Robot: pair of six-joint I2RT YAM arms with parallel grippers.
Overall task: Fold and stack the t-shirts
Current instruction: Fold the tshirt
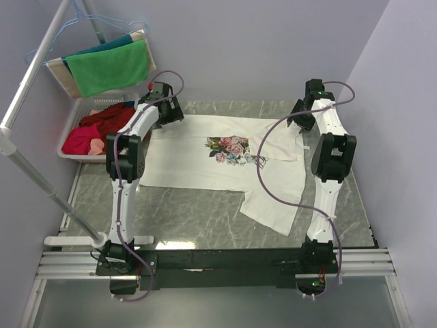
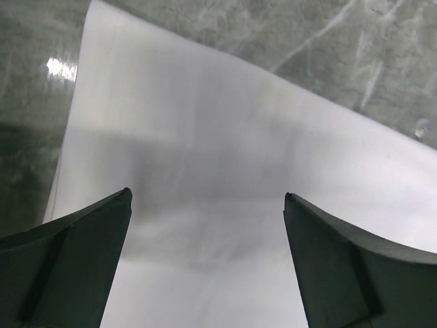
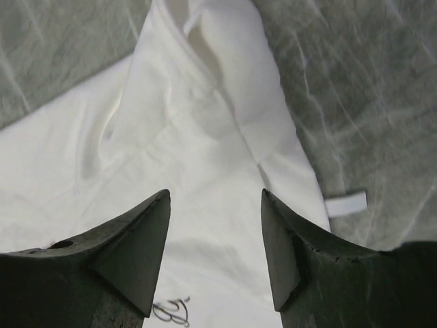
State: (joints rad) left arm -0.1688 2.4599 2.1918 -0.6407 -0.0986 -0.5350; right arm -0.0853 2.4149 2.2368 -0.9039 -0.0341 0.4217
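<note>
A white t-shirt with a pink floral print lies spread flat on the marble table, one sleeve reaching toward the near right. My left gripper is open above the shirt's far left corner; the left wrist view shows plain white cloth between its fingers. My right gripper is open above the shirt's far right sleeve; dark script shows by its fingers. Neither gripper holds anything.
A white basket with red and pink cloths stands at the far left. Green, teal and beige cloths hang on a rack above it. A white tape strip lies on the table beside the sleeve.
</note>
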